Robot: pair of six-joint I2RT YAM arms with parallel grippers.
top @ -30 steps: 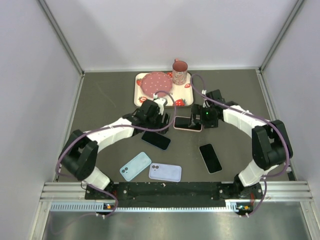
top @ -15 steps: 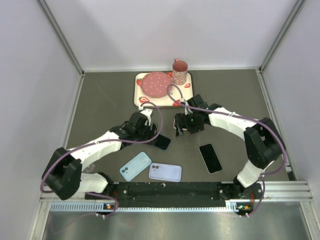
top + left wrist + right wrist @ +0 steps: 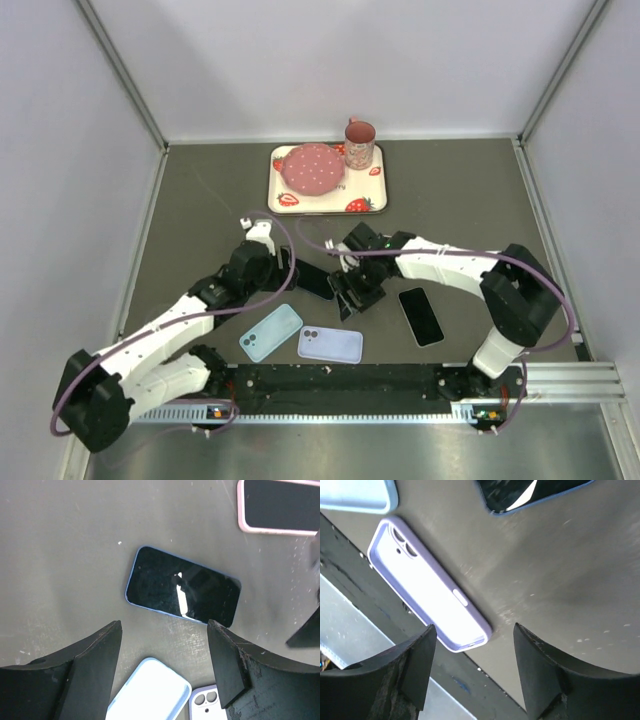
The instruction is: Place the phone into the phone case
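A dark phone with a blue rim (image 3: 182,587) lies flat on the grey table, seen in the top view (image 3: 316,281) between my two arms. A lavender phone case (image 3: 427,587) lies open side up near the front edge (image 3: 330,344), with a light blue case (image 3: 271,332) beside it. My left gripper (image 3: 165,645) hovers open over bare table between the phone and the cases (image 3: 262,278). Open as well, my right gripper (image 3: 475,650) hangs over the lavender case's end (image 3: 352,293) and holds nothing. A second black phone (image 3: 421,316) lies to the right.
A pink-cased phone (image 3: 280,507) lies beyond the dark phone, hidden under my right arm in the top view. A strawberry tray (image 3: 372,205) with a pink plate (image 3: 312,167) and a mug (image 3: 359,143) stands at the back. The black base rail (image 3: 400,378) runs along the near edge.
Both arms have drawn back toward the near edge. The right gripper left the pink-cased phone and came over the lavender case, its jaws narrower. The left gripper moved left, off the dark phone.
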